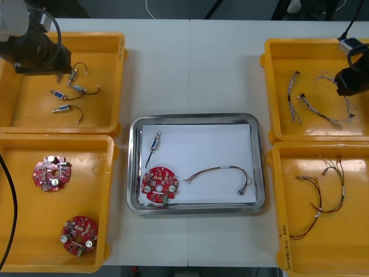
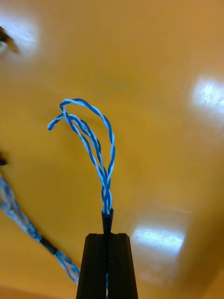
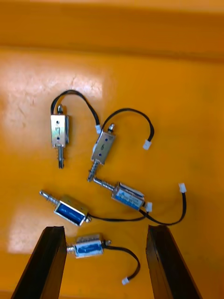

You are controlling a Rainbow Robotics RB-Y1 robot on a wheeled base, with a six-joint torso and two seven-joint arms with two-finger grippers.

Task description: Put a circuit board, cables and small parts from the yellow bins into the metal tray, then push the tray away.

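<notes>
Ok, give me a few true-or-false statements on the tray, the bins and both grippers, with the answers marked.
1. The metal tray holds a circuit board. True.
2. The right gripper is open. False: it is shut on a twisted blue and white cable.
3. The left gripper is open above small metal parts. True.
4. The near left bin holds three boards. False: two boards lie in it.
5. No cable lies in the tray. False: a red and yellow cable lies there.
</notes>
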